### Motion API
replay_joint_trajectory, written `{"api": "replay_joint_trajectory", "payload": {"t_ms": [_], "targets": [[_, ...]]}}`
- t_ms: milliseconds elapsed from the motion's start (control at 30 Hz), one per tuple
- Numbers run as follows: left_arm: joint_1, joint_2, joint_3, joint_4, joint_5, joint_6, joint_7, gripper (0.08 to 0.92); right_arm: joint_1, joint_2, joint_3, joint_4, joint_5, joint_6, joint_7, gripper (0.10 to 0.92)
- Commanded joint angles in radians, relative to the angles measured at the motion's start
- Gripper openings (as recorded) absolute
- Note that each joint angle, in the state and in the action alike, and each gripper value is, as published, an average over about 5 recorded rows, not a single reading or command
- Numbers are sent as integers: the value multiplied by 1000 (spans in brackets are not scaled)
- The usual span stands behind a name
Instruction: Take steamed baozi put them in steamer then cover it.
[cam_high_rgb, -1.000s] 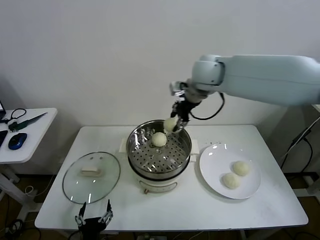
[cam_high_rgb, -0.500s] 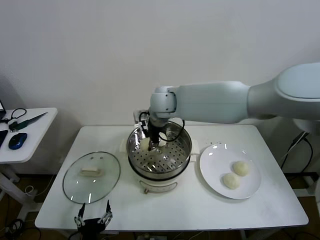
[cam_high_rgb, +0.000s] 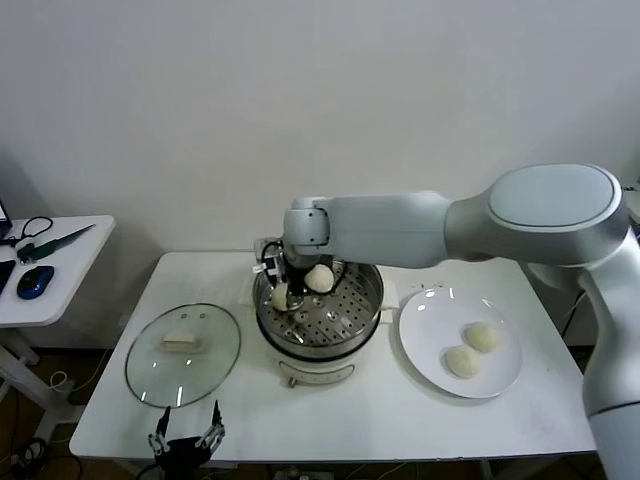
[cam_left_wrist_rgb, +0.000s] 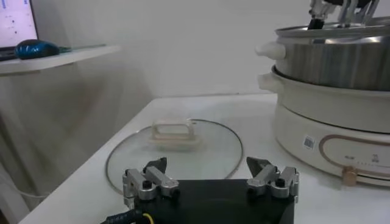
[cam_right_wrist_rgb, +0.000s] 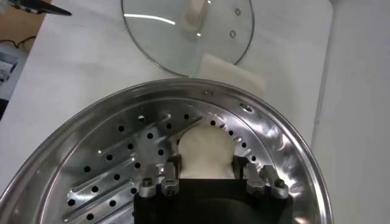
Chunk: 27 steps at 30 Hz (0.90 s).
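My right gripper (cam_high_rgb: 283, 294) reaches down inside the steamer (cam_high_rgb: 330, 325) at its left wall. It is opening around a baozi (cam_right_wrist_rgb: 206, 152), whose underside is at the perforated floor (cam_right_wrist_rgb: 103, 140). A second baozi (cam_high_rgb: 319, 278) lies at the back of the steamer. Two more baozi (cam_high_rgb: 483, 336) (cam_high_rgb: 462, 361) rest on the white plate (cam_high_rgb: 420, 305) to the right. The glass cover (cam_high_rgb: 160, 370) lies flat on the table left of the steamer. My left gripper (cam_left_wrist_rgb: 210, 176) waits open and empty at the table's front edge, just before the cover (cam_left_wrist_rgb: 183, 152).
A small side table (cam_high_rgb: 60, 265) on the left carries a blue mouse (cam_high_rgb: 34, 282) and scissors. The right arm stretches across above the steamer's rear rim. The steamer's pot base (cam_left_wrist_rgb: 329, 134) stands close to the right of the left gripper.
The right arm carried the baozi from above the steamer's far rim across and down to its left side. The left gripper, cover and plate stayed put.
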Motion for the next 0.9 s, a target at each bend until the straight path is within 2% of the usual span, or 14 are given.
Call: {"api": "replay_joint_trajectory", "payload": {"t_ms": [33,133,300,500,667,900], "targets": [[5,-3,3,-6,5,2,0,823,-4,5,12,5,9,-11,10,732],[10,-6,4,-12,9,3,0,823,50,-36,14,43,9,0,-14,786],[17,-12,7,-20,18,2,0,823,208,-173,-34,136,6,104,-153,820],[23,-17,13,-27,26,2,-1,823,385,-484,-167,326,-32,202,-283,823],[26,-17,14,-28,31,2,-3,823,425,-734,-273,446,-177,230,-289,823],[24,-23,19,-29,39,2,-3,823,210,-950,-226,434,-407,245,-260,823]]}}
